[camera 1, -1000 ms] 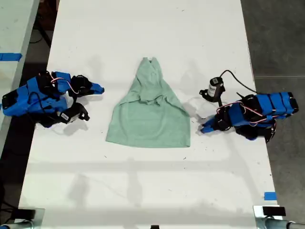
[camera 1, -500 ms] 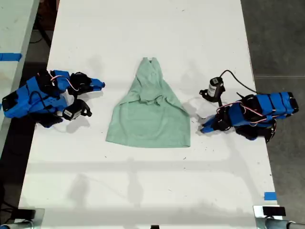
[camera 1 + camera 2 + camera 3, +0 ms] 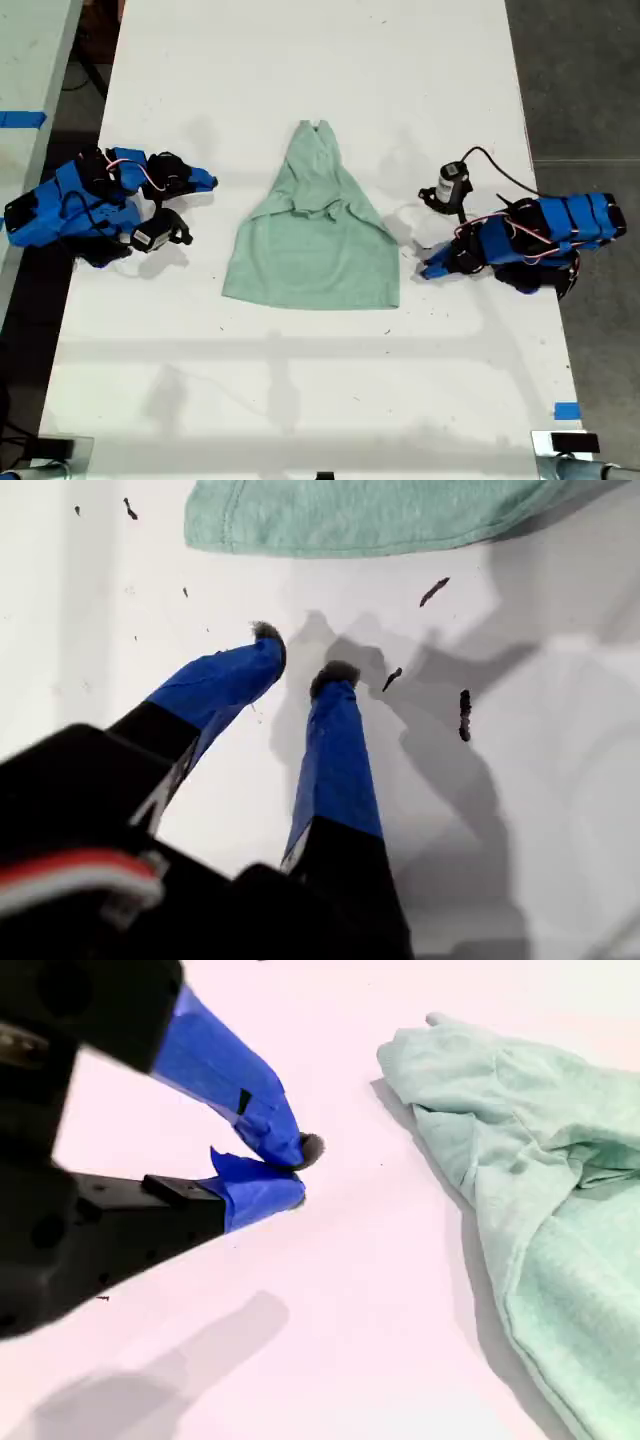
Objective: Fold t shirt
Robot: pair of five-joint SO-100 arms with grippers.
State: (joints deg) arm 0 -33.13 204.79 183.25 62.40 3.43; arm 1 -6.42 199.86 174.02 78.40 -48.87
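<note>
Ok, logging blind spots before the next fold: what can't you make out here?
- Exterior view: the t shirt, sleeve outlines lost in its folded cloth.
- First wrist view: most of the t shirt, cut off by the frame edge.
- First wrist view: dark specks, too small to identify.

Our white desk (image 3: 320, 390), scattered dark specks (image 3: 464, 714) on it, blue tape (image 3: 566, 411) at the exterior view's lower right, grey floor (image 3: 585, 90) beyond.
</note>
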